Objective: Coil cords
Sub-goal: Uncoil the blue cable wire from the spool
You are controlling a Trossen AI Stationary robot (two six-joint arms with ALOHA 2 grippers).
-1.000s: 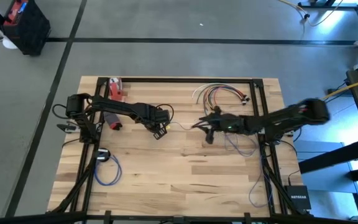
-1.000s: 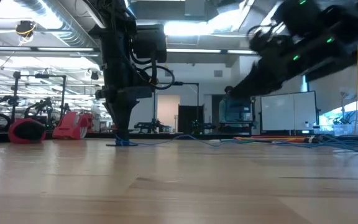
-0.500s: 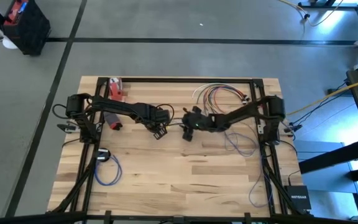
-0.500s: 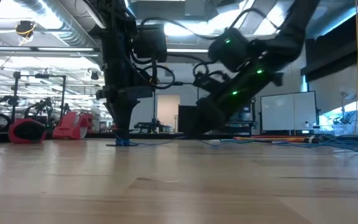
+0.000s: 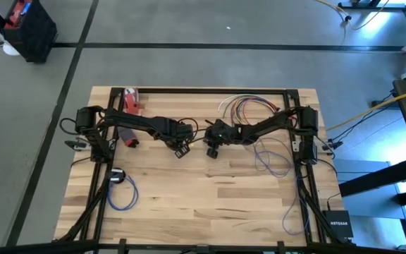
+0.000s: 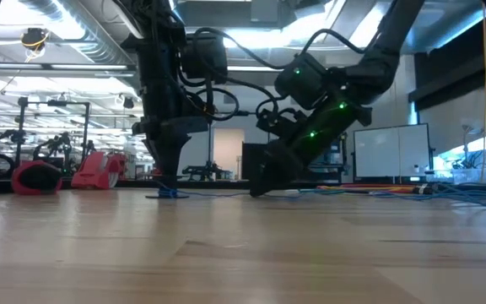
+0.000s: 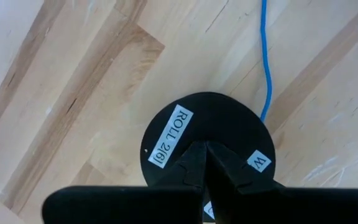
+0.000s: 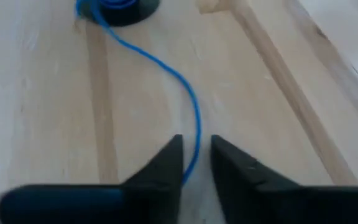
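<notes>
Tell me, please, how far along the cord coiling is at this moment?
Done: one blue coil lies near the table's left front.

In hand: the left gripper, jaws shut, presses a black disc. The right gripper straddles the blue cord running from the disc, jaws closing around it.

Left: that cord's loose loops and the coloured cord bundle are uncoiled.

You get 1 overhead view straight down on the counter (image 5: 189, 190), 1 level view across it into the room, and 2 close wrist views sharing the blue cord (image 8: 188, 99).
</notes>
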